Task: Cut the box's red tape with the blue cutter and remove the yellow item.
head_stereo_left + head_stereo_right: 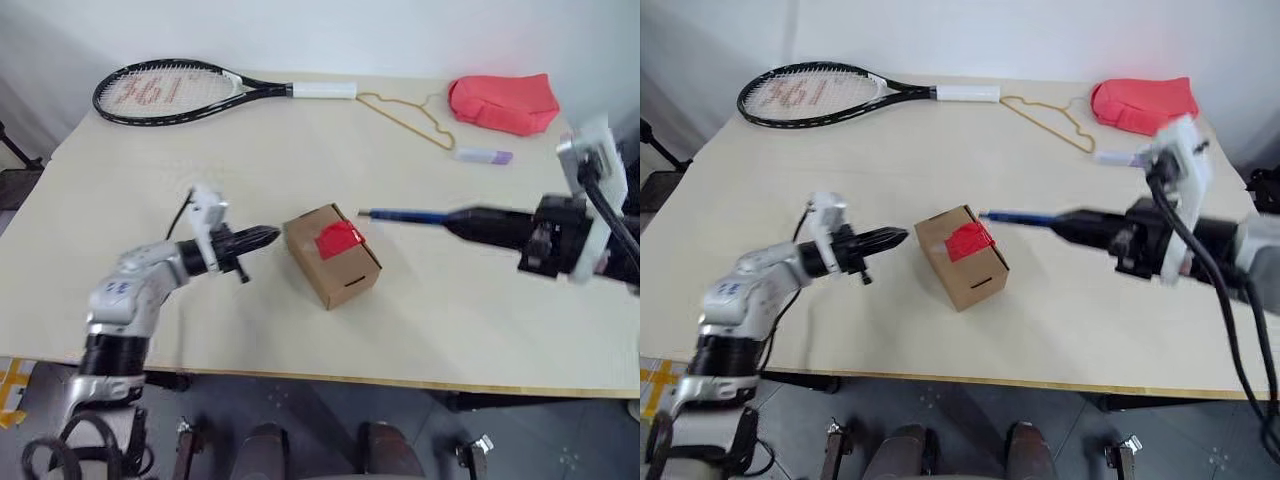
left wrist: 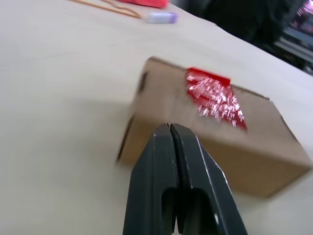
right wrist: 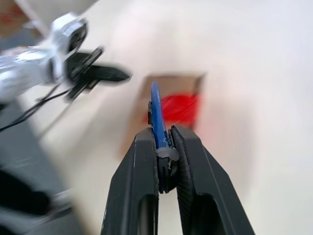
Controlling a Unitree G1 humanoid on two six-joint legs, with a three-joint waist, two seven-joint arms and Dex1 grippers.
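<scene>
Racket [image 1: 170, 92] lies at the far left of the pale surface [image 1: 300, 170], black frame with a white grip pointing right. Nearer the front edge, the left gripper [image 1: 272, 236] has its two black fingers pressed together, holding nothing, pointing right at the box [image 1: 330, 257]; the tips sit just beside the box's left face, and whether they touch it cannot be told. The box, small brown cardboard, stands near the middle of the surface, turned at an angle, flaps down, a small slot visible in its near side wall. Red tape [image 1: 337, 239], wrinkled, crosses the top seam; in the left wrist view it glints and looks intact. To the right of the box, the blue cutter [image 1: 405, 215] is held level, its tip just above and beside the box's upper right edge, close to the tape; contact cannot be confirmed. Right gripper [image 3: 164, 147] is clamped on the cutter's rear end, fingers on either side of the blue shaft, pointing left toward the box. At the far side of the surface, right of the racket grip, lies a thin yellowish wire hanger [image 1: 405, 115], then a white-and-purple tube [image 1: 484, 156], and at the far right corner a red fabric pouch [image 1: 503, 102].
</scene>
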